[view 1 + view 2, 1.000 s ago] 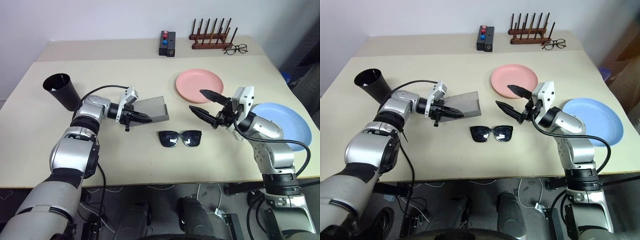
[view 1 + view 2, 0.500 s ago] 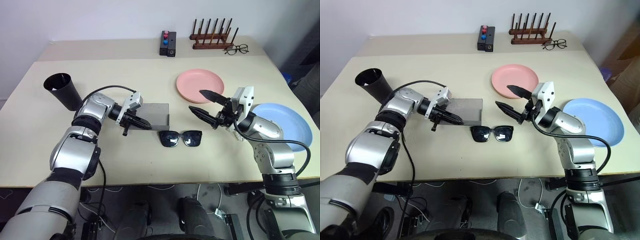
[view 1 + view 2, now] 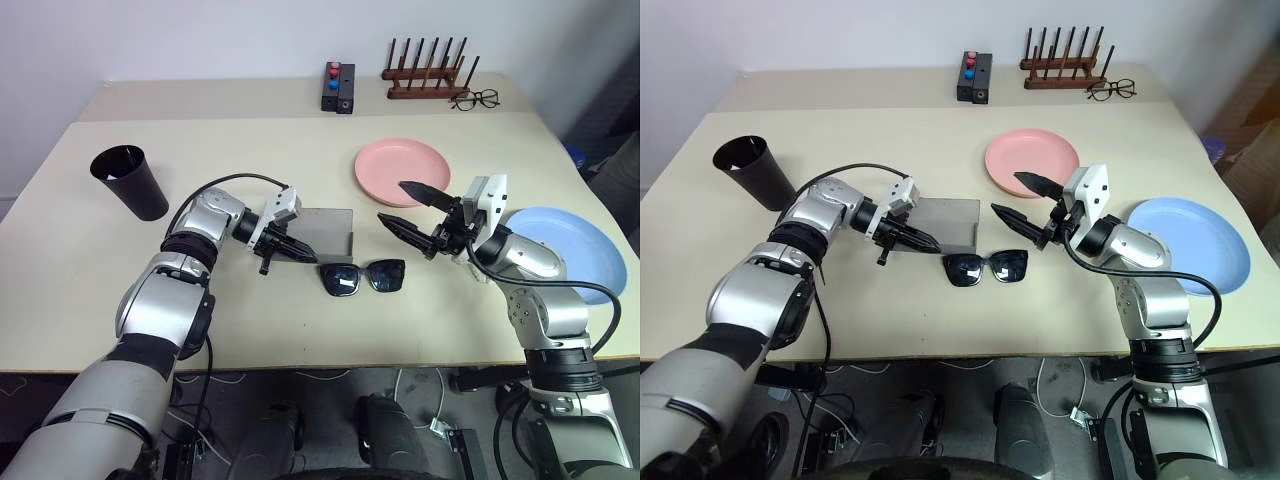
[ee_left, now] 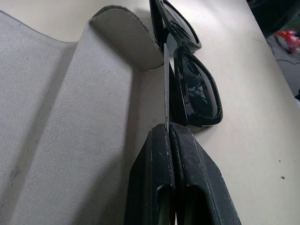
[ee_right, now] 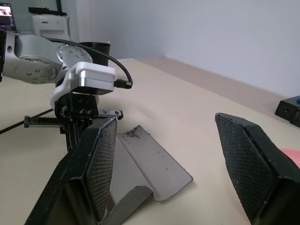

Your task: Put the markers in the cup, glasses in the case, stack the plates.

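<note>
Left tool: fingers together, clamped on the near edge of the open grey case. Sunglasses: on the table, just beside that tool's tip. Right tool: fingers apart, empty, beyond the sunglasses, near the pink plate.

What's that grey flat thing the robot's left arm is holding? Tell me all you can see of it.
It is the glasses case, grey, felt-like outside and pale leathery inside. It lies open and nearly flat on the table, with one folded end flap raised. The left gripper has its black fingers pinched shut on one edge of it. The black sunglasses lie right beside that edge, seemingly touching it. The right gripper hangs open nearby, apart from it.
</note>
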Controlling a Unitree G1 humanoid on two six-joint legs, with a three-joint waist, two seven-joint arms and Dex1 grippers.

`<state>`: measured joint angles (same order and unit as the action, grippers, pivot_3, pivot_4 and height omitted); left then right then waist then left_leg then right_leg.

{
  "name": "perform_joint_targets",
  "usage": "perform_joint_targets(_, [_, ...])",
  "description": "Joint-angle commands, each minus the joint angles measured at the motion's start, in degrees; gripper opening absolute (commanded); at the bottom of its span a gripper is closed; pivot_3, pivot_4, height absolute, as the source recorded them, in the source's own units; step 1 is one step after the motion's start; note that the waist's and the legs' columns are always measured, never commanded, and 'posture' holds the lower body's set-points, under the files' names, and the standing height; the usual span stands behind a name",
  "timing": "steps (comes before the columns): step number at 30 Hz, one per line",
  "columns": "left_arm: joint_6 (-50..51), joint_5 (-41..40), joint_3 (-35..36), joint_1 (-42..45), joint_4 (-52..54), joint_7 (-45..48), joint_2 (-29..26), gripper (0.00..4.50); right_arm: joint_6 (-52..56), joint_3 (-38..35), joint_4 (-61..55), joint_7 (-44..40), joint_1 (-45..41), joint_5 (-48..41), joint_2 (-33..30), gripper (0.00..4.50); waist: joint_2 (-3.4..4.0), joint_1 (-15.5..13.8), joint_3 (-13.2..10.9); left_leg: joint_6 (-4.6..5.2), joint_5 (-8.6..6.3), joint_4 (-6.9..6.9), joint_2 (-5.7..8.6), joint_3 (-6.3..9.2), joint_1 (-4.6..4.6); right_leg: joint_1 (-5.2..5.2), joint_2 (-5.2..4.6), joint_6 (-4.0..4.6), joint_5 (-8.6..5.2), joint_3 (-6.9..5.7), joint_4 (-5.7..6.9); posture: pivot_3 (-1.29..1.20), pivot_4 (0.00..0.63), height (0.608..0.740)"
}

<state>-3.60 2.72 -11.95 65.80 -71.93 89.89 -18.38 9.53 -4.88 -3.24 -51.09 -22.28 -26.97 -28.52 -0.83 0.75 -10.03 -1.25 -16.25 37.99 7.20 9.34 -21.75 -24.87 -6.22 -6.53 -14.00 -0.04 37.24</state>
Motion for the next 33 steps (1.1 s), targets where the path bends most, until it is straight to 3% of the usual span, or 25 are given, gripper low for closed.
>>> perform_joint_targets(1, [-0.98,0.77,0.81,0.94,-0.16,-0.61,0.17,1.18,-0.54,-0.35,-2.79,0.05,-0.30,-0.08,-0.31,3.40,0.00,0.04,0.00,0.00,0.00,0.00,0.00,0.00,0.00,0.00,0.00,0.00,0.00,0.00,0.00,0.00,0.150,0.740])
perform_joint_targets(7, [-1.64,0.59,1.86,1.30,-0.04,-2.49,0.05,4.11,-0.62,-0.08,-2.29,-0.11,-0.66,-0.15,-0.02,3.40,0.00,0.05,0.00,0.00,0.00,0.00,0.00,0.00,0.00,0.00,0.00,0.00,0.00,0.00,0.00,0.00,0.150,0.740])
perform_joint_targets(19, [3.10,-6.89,11.30,5.75,3.54,-0.31,-2.93,4.11,5.01,3.19,-6.24,-3.41,-1.13,0.59,-4.82,3.40,0.00,0.27,0.00,0.00,0.00,0.02,0.00,0.00,-0.08,-0.08,0.00,0.00,0.00,0.00,0.02,0.00,0.150,0.740])
perform_joint_targets(22, [6.74,-9.91,13.86,4.78,7.77,1.76,-5.36,4.11,3.79,6.76,-9.10,-2.21,-0.92,7.95,-7.96,3.40,0.00,0.26,0.00,0.00,0.00,0.02,-0.01,0.00,-0.09,-0.09,0.01,0.00,0.00,0.00,0.02,0.00,0.150,0.740])
perform_joint_targets(25, [9.18,-12.67,12.80,-0.89,15.37,2.57,-8.79,4.11,8.51,11.04,-11.90,-2.10,-1.30,11.42,-10.53,3.40,0.03,0.62,0.01,0.00,0.00,0.05,-0.01,0.00,-0.21,-0.23,0.02,-0.01,0.00,0.01,0.07,0.00,0.150,0.740])
perform_joint_targets(33, [20.85,-22.78,17.93,-20.12,44.98,0.56,-16.18,4.11,19.23,21.08,-17.32,-3.66,-5.57,18.95,-14.05,3.40,0.03,0.70,0.01,-0.02,0.01,0.22,-0.02,0.05,-0.57,-0.55,-0.01,0.01,0.01,0.04,0.18,0.00,0.150,0.740])
